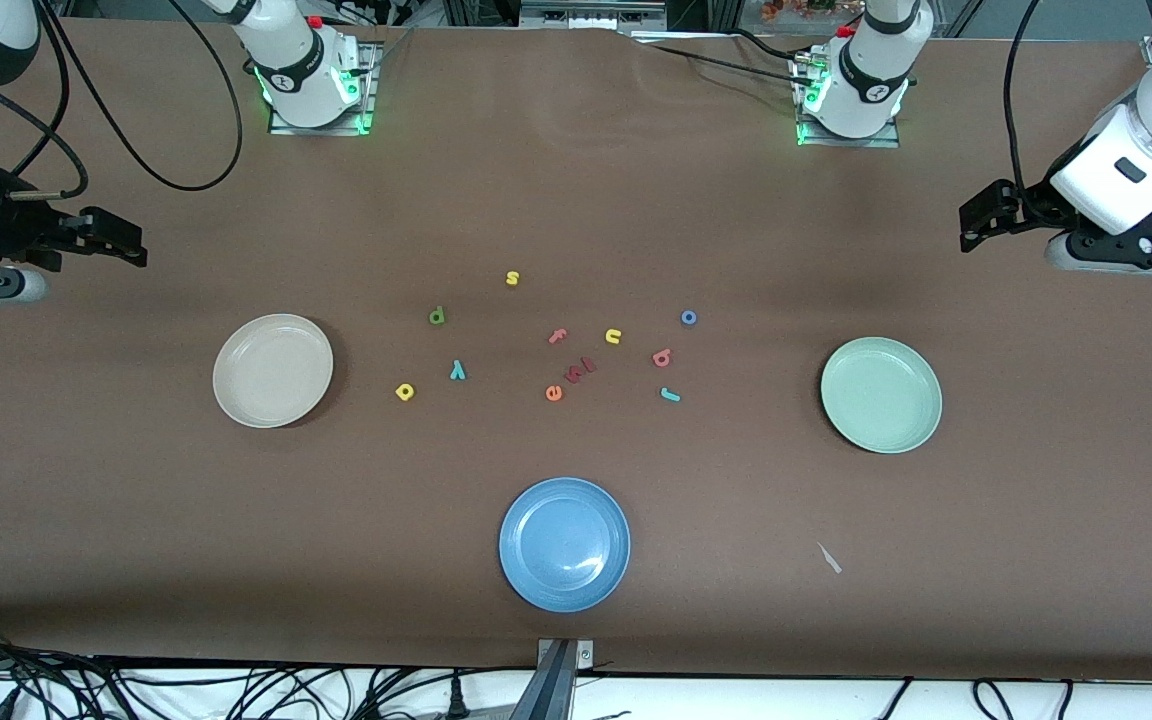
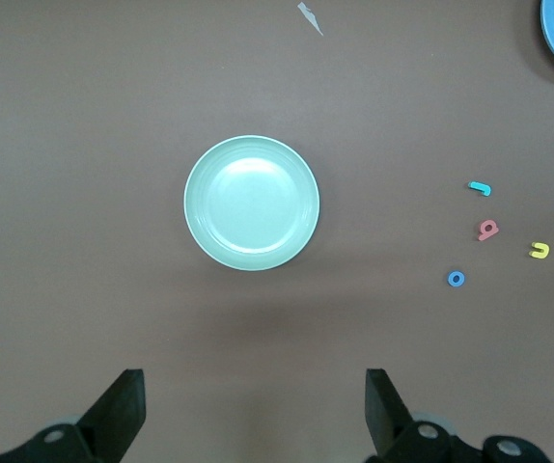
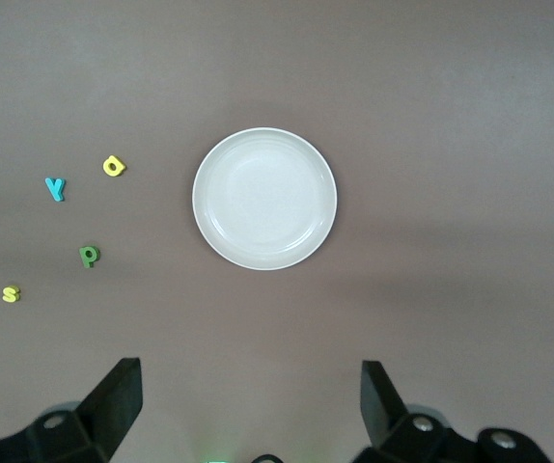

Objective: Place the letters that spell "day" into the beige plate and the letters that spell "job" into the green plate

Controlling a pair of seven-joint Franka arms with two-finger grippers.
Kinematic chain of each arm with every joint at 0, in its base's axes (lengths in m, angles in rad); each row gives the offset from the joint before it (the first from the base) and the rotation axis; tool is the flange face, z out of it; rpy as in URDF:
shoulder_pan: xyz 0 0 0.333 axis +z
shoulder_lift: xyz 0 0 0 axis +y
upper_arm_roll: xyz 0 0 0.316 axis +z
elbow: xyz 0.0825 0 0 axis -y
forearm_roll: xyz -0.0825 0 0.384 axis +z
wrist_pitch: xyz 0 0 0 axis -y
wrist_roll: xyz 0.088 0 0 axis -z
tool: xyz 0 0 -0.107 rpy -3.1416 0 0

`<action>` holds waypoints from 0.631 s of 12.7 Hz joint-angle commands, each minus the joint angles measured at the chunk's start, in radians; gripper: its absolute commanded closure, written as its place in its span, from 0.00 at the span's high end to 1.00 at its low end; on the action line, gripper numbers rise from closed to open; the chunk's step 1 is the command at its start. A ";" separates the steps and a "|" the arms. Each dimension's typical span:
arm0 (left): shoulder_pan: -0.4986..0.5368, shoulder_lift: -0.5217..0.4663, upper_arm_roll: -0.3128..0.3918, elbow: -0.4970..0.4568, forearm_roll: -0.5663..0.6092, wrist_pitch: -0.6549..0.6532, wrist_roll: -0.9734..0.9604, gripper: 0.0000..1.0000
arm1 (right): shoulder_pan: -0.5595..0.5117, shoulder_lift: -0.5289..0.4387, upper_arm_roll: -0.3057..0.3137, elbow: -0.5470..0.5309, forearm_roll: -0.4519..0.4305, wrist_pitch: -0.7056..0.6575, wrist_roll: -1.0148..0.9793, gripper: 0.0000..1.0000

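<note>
We see a matt brown table covering (image 1: pixel 136 520), cloth-like and faintly creased near the frame's upper centre. The 3 plates look smooth with a soft sheen: beige plate (image 1: pixel 273 370), green plate (image 1: pixel 881 394), blue plate (image 1: pixel 564 543). The arm shells (image 1: pixel 1151 140) are glossy white plastic.

You see the green d (image 1: pixel 437 316), yellow a (image 1: pixel 404 392) and teal y (image 1: pixel 457 370) near the empty beige plate (image 1: pixel 272 370), and the teal j (image 1: pixel 670 395), blue o (image 1: pixel 689 318) and pink b (image 1: pixel 663 357) near the empty green plate (image 1: pixel 881 394).

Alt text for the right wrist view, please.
An empty beige plate sits centered on the brown table, below the right hand with its fingers spread open. Beside the plate lie a yellow a, teal y, green d and yellow s.
</note>
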 commanded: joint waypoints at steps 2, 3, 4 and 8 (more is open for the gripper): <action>0.001 -0.009 0.001 0.005 -0.021 -0.015 0.016 1.00 | -0.005 -0.006 -0.003 -0.001 0.002 -0.002 0.031 1.00; 0.001 -0.009 0.001 0.004 -0.021 -0.015 0.016 1.00 | -0.014 -0.006 -0.005 -0.003 0.002 -0.004 0.030 1.00; 0.001 -0.009 0.001 0.004 -0.021 -0.015 0.016 1.00 | -0.014 -0.008 -0.003 -0.007 0.002 -0.002 0.030 1.00; 0.001 -0.009 0.001 0.004 -0.021 -0.015 0.016 1.00 | -0.019 -0.009 -0.005 -0.012 0.001 -0.002 0.025 1.00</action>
